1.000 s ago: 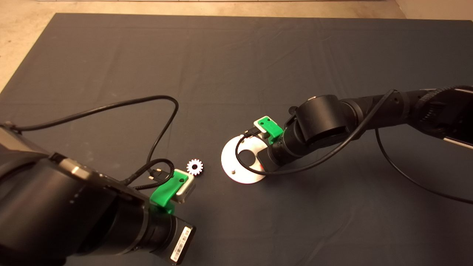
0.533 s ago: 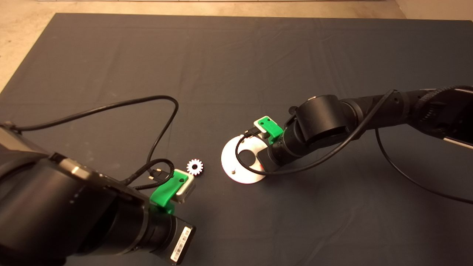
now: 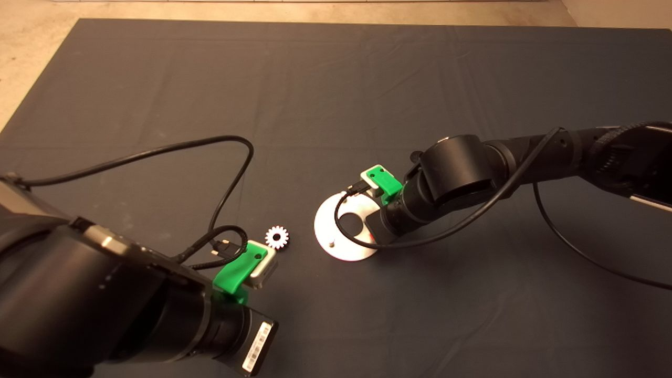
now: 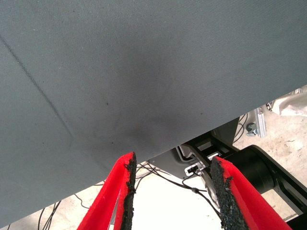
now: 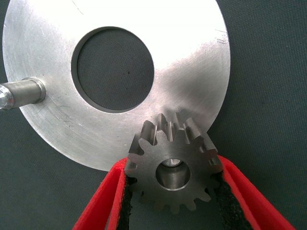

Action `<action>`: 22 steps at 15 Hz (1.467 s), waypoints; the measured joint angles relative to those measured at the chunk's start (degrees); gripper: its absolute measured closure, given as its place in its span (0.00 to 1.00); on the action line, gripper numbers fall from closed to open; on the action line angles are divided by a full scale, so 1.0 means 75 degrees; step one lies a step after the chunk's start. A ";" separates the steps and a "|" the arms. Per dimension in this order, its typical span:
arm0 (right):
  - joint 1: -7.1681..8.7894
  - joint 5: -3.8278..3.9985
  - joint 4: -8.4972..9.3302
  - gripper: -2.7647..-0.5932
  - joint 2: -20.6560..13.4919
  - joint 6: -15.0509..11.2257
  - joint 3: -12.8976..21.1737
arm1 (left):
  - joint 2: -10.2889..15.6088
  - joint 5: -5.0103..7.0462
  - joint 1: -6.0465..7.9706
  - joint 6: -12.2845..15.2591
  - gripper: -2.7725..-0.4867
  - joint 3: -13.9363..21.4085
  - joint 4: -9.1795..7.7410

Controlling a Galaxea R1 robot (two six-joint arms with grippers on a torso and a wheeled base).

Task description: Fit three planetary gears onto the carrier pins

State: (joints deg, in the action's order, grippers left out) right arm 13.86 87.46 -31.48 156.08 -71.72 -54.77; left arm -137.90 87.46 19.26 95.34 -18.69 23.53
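2 gears visible: 1 held, 1 loose.
Right gripper [image 5: 172, 191]: clamped on small grey toothed metal gear [image 5: 173, 160], over a pin [image 5: 171, 163] of flat round silver plate [image 5: 192, 57].
Second small silver toothed gear [image 3: 276, 237]: on dark mat [image 3: 336, 94], beside plate.
Left gripper [image 4: 170, 191]: fingers apart, holding nothing, at mat edge.

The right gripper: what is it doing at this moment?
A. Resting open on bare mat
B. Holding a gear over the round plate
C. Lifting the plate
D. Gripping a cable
B: in the right wrist view the right gripper has its red fingers pressed on either side of a gear, which sits over the rim of the plate, a pin showing through its hole.
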 joint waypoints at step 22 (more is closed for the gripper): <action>0.0775 0.0036 -0.0007 0.45 -0.0573 -0.0015 0.0439 | 0.0000 0.0000 0.0000 0.0000 0.76 0.0000 0.0000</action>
State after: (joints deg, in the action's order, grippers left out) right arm 19.68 87.72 -31.52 151.78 -71.83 -51.48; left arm -137.90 87.46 19.26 95.34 -18.69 23.53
